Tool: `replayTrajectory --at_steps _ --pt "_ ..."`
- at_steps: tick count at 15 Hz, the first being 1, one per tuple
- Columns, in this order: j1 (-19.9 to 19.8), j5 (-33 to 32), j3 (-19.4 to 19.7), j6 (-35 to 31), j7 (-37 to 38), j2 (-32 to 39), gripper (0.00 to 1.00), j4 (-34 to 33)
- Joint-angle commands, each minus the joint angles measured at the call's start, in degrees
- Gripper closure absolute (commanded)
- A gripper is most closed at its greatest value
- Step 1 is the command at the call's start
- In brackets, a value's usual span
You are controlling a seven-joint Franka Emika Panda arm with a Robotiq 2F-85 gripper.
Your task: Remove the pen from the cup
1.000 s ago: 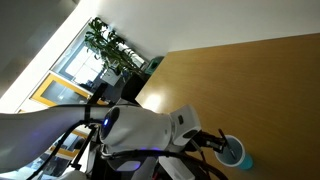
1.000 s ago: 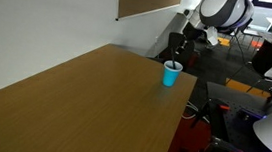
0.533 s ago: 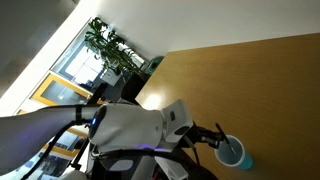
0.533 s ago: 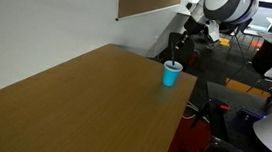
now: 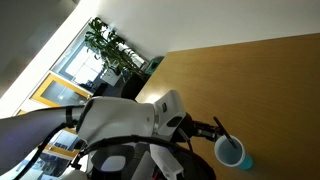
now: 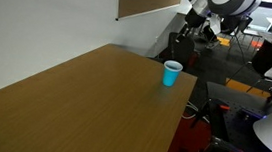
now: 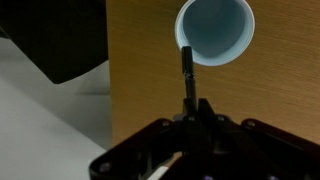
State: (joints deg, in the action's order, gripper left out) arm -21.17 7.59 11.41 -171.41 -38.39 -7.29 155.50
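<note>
The light-blue cup [image 7: 214,30] stands on the wooden table near its edge; it also shows in both exterior views [image 5: 232,153] [image 6: 171,74]. Its pale inside looks empty in the wrist view. My gripper [image 7: 192,108] is shut on the thin dark pen [image 7: 187,72], which sticks out from the fingertips, its tip over the cup's near rim. In an exterior view the pen [image 5: 219,130] is held above and beside the cup, out of it. In an exterior view the gripper [image 6: 188,31] hangs well above the cup.
The wooden table [image 6: 93,102] spreads wide; the cup sits near its edge [image 7: 108,90]. A dark object [image 7: 60,40] lies beyond that edge. Plants [image 5: 112,48] and windows stand behind the arm; office clutter and cables [image 6: 244,106] lie off the table.
My gripper has risen with the pen: the pen has come up out of the cup and the arm has moved higher and away from it. The cup has stayed put.
</note>
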Motion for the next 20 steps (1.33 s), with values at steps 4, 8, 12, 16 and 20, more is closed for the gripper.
replayTrajectory --at_steps 4,8,12,16,20 --pt "3.02 -8.42 2.74 14.28 8.90 -3.35 0.98 -6.97" --pt "5.14 -9.87 2.50 23.08 12.34 -3.03 0.98 -13.14" --pt "7.80 -9.49 1.85 33.21 13.27 0.19 0.98 -20.86" --pt "10.03 -8.83 0.83 40.05 14.50 6.47 0.98 -28.99" --pt "10.97 -8.38 -0.57 44.19 16.28 14.58 0.98 -37.14"
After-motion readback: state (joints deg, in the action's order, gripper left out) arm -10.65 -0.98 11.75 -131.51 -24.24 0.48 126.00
